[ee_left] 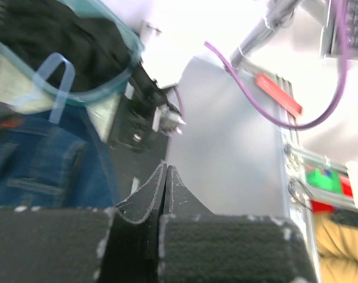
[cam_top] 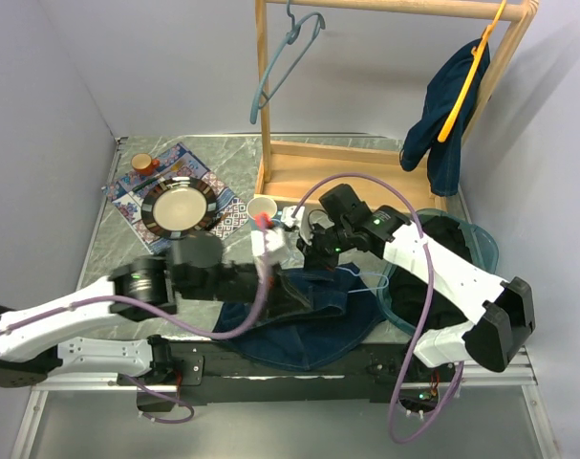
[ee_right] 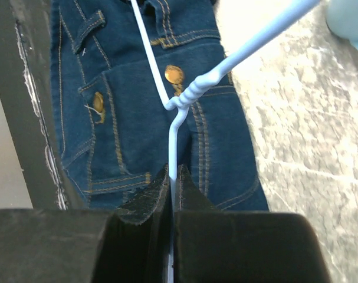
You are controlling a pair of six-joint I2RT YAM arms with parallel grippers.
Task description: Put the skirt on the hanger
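The dark blue denim skirt (cam_top: 304, 330) lies crumpled at the table's near edge between the arms. In the right wrist view it (ee_right: 125, 100) shows brass buttons and yellow stitching. My right gripper (cam_top: 313, 251) (ee_right: 174, 172) is shut on the light blue hanger (ee_right: 177, 121), pinching its neck just above the skirt. The hanger's arms run up and out of that view. My left gripper (cam_top: 294, 290) (ee_left: 167, 168) sits over the skirt's upper edge with its jaws pressed together and nothing showing between them. The skirt (ee_left: 37, 159) shows at the left of its view.
A wooden clothes rack (cam_top: 366, 158) stands at the back with a teal hanger (cam_top: 285, 57) and a navy garment (cam_top: 447, 105) on an orange hanger. A teal basket (cam_top: 466, 251) of dark clothes is at the right. A plate (cam_top: 180, 206) and cups (cam_top: 261, 206) are at the left.
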